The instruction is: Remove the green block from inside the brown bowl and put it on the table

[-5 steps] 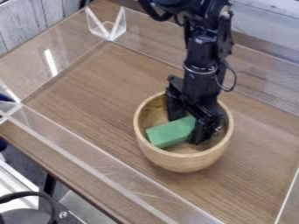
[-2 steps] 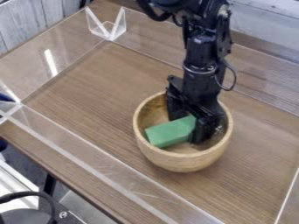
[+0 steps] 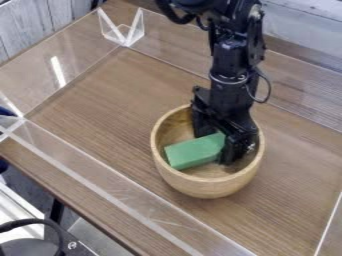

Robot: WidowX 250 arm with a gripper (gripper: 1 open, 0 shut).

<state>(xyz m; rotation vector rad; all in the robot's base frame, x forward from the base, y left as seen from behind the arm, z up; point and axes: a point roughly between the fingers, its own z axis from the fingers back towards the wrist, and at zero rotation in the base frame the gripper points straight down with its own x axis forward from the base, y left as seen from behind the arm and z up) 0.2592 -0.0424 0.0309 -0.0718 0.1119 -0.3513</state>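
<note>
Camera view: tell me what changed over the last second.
The bowl shifted slightly left in view, with the block in it. The end effector stays open, down inside the bowl at the green block, which still lies in the bowl, not lifted.

Single cam, fixed, elevated, looks obliquely down across table from near front-left corner toward far right edge. Mid-range: most of surface w/ acrylic walls in frame. No 2nd view.
</note>
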